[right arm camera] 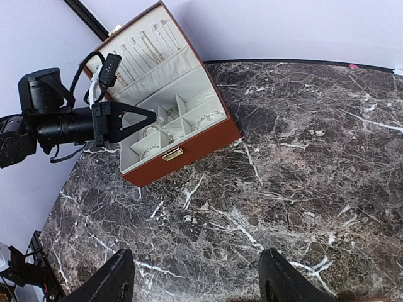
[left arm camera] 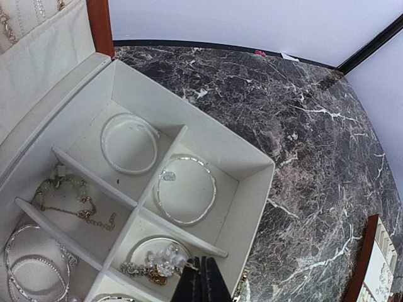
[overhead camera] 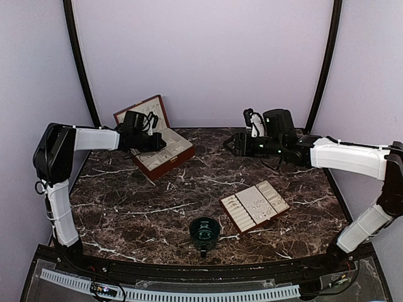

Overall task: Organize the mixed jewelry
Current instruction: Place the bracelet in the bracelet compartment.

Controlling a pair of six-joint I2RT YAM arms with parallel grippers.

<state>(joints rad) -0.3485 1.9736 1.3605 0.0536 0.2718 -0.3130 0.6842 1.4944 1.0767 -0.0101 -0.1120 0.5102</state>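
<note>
An open red-brown jewelry box [overhead camera: 165, 157] with cream compartments sits at the back left. In the left wrist view its cells [left arm camera: 252, 189] hold silver bangles [left arm camera: 186, 189], gold chains and a beaded chain [left arm camera: 157, 261]. My left gripper [left arm camera: 201, 272] hovers over the near cell, shut, with the beaded chain's gold end pinched at its tip; it also shows in the top view [overhead camera: 157, 143]. A cream padded tray [overhead camera: 275, 214] at the front right carries tiny silvery pieces [overhead camera: 258, 201]. My right gripper [right arm camera: 195, 277] is open and empty, high above the marble; it also shows in the top view [overhead camera: 236, 143].
A dark green cup [overhead camera: 204, 229] stands near the front edge, left of the tray. The box lid [right arm camera: 145, 50] stands up at the back with necklaces hung inside. The tray's corner shows in the left wrist view [left arm camera: 378, 264]. Lilac walls close the back and sides.
</note>
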